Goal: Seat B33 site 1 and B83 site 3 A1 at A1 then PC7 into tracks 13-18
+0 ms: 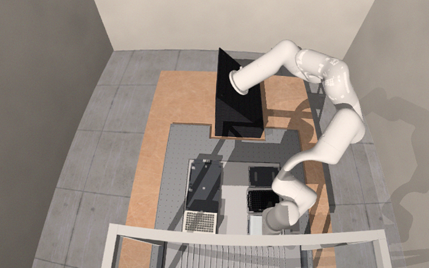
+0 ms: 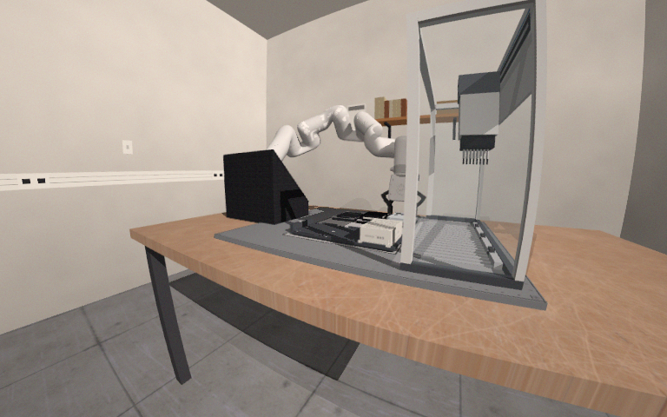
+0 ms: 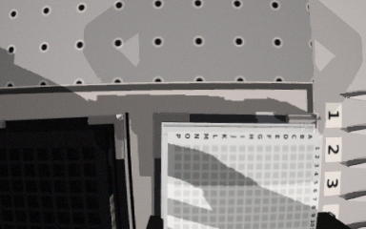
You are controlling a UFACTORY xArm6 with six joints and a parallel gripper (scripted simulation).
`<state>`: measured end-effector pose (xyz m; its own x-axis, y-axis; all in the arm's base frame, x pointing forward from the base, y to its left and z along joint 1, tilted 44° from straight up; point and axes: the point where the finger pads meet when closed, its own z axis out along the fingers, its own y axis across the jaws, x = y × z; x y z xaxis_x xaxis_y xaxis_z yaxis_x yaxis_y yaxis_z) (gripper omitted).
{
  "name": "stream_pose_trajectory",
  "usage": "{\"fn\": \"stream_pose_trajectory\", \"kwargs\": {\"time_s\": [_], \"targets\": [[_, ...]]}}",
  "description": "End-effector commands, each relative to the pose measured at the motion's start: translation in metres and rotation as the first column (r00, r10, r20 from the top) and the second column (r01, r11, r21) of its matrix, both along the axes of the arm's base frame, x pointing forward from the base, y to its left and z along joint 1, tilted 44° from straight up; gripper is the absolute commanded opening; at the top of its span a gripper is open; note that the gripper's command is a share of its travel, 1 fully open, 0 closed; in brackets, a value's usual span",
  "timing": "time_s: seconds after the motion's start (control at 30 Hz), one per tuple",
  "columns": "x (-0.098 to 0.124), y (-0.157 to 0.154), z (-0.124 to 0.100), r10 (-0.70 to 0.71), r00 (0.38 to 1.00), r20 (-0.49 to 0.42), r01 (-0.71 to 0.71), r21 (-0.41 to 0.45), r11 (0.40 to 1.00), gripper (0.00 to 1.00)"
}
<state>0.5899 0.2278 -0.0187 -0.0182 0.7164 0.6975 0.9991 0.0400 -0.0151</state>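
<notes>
Because my gripper was grasping the pale plate by its sides, I needed to lift straight up, keeping it level until clear.

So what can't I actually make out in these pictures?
- Lamp behind tracks 13-18: not distinguishable in any view.
- Claw tips: top view, hidden by the arm; wrist view, mostly cut off below.
- White plate's far end: wrist view, cut off by the lower edge.
</notes>
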Motion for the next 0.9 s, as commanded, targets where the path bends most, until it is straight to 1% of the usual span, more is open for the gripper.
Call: {"fn": "stream_pose_trajectory", "kwargs": {"time_s": [0.0,0.6,0.87], "targets": [[0.0018,-0.0032,0.0038,-0.002,1.0,0.004,0.002,0.0,1.0,0.0],[0.0022,-0.0106,0.0115,-0.002,1.0,0.004,0.002,0.0,1.0,0.0],[0.0021,-0.0106,0.0115,-0.002,1.0,0.004,0.002,0.0,1.0,0.0]]}}
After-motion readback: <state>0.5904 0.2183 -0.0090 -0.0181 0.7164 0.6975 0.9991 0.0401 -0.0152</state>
